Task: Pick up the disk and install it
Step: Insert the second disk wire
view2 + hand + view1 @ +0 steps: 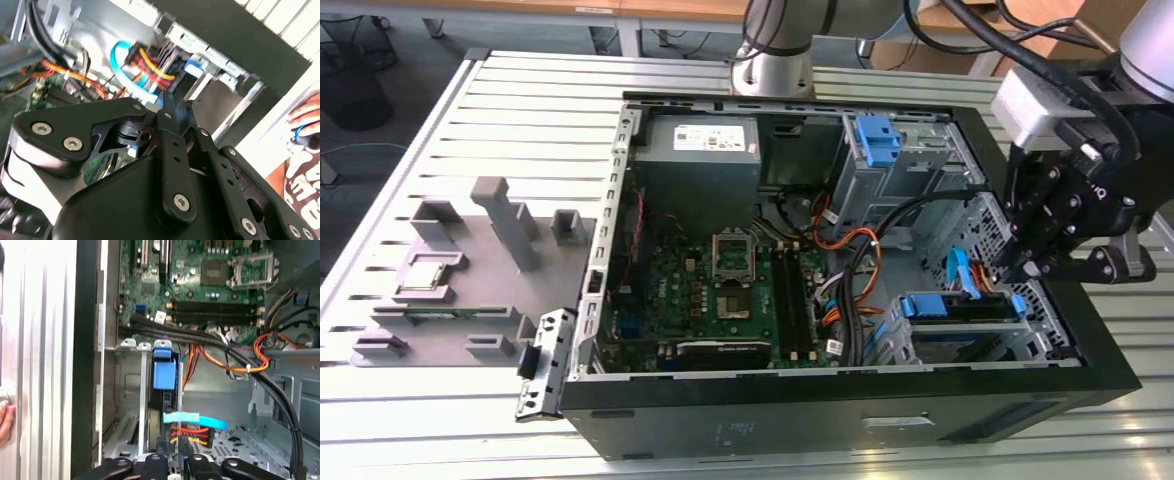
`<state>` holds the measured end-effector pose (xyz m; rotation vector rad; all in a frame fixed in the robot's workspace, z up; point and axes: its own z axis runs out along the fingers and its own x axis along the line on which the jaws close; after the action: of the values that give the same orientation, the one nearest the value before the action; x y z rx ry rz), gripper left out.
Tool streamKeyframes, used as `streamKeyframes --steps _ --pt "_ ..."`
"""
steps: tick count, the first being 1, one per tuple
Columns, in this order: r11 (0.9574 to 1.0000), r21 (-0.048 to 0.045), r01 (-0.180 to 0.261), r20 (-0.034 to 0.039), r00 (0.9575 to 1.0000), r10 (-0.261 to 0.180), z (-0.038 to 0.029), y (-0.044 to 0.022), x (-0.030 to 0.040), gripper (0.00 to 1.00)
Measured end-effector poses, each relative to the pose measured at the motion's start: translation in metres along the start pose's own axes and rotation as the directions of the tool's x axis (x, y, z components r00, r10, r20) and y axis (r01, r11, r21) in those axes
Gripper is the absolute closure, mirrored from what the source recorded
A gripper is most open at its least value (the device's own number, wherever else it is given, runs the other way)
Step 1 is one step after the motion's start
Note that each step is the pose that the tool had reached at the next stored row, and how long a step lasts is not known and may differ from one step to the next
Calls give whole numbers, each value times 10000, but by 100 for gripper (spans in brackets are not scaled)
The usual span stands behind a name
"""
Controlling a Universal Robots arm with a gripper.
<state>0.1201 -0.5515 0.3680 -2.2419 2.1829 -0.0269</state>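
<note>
End effector [1023, 268], fingers slightly open w/ nothing between, sits at the cabled end of the disk [965, 308], which stands in the lower drive bay of the PC case [827, 415].

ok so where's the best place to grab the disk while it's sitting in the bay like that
Probably the blue carrier edge of the disk, pinched across its thin thickness, coming straight down through the open side of the case. The disk stands on edge in the drive bay, so its broad faces look boxed in. The cables crowd one end, and the upturned edge looks like the freest part.
</note>
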Motion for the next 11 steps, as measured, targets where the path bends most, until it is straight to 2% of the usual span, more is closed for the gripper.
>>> streamKeyframes --steps 1,2,6,11 --pt "10000 -72 0 4 10000 0 1 0 -1 76" --pt "10000 -82 0 3 10000 1 0 1 -1 76" --pt "9999 -107 0 5 10000 0 1 0 0 76" --pt "9999 -103 -118 47 9999 118 0 51 -1 76"
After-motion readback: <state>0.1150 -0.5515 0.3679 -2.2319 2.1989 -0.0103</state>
